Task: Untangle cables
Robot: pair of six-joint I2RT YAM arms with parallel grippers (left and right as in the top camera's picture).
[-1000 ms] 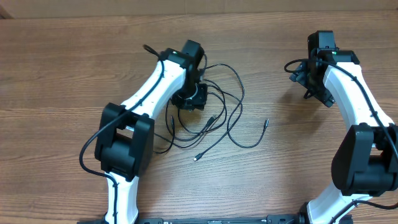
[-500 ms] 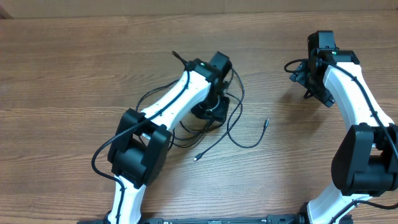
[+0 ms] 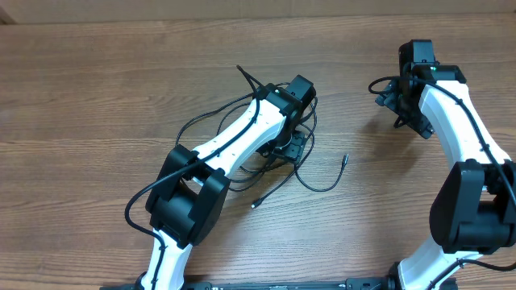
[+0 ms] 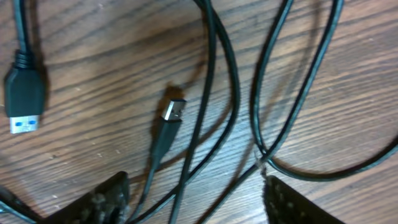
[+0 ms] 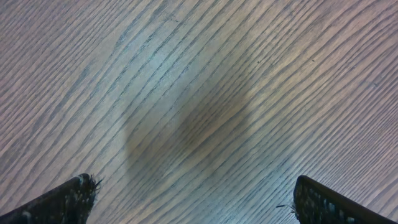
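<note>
**Operator:** How far along am I?

**Spotter:** Most of the untangling is left, I'd say. The cables (image 4: 214,31) lie in crossed, loose loops at the middle of the tabletop (image 3: 81,97), right under your left arm (image 3: 242,133).

**Operator:** Is anything pulled clear?

**Spotter:** Only the ends. One small plug (image 3: 344,159) lies out to the right of the heap. Another plug end (image 3: 256,203) trails toward the near edge, and both are on bare wood. The rest overlaps. Your left wrist view shows strands running across each other beside a little metal-tipped plug (image 4: 174,113) and a bigger blue-tongued one (image 4: 25,93).

**Operator:** And the jaws?

**Spotter:** Your left jaws stand wide apart, low over the heap, with strands lying between them but nothing pinched. Your right jaws are apart too and hold nothing. They are over bare wood at the far right, well away from the heap, on your right arm (image 3: 451,105).

**Operator:** What remains, then?

**Spotter:** You have yet to lift one cord free of the other and lay each out on its own.
</note>
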